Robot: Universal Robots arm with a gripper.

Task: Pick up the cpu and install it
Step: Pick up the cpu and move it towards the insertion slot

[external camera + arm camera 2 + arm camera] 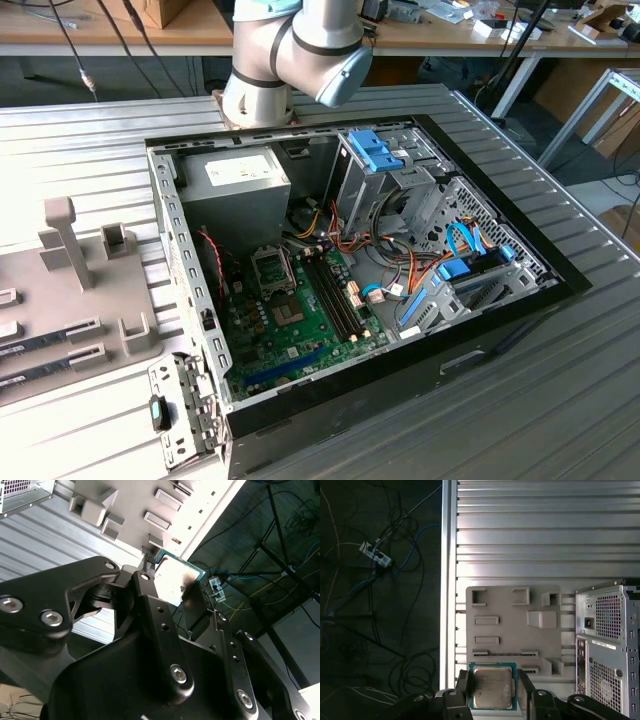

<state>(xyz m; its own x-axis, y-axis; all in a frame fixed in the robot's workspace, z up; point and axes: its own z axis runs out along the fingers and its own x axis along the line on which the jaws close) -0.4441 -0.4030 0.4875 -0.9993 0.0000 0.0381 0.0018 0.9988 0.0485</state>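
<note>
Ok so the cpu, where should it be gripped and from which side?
By two opposite edges of its green rim, approached from the metal-top side. The cpu is a thin flat square, so only its edges give parallel faces. In the first wrist view the gripper holds it just so, fingers on opposite edges.

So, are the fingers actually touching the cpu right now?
Touching. In the first wrist view the fingers sit flush against opposite edges of the cpu, with no gap on either side.
</note>
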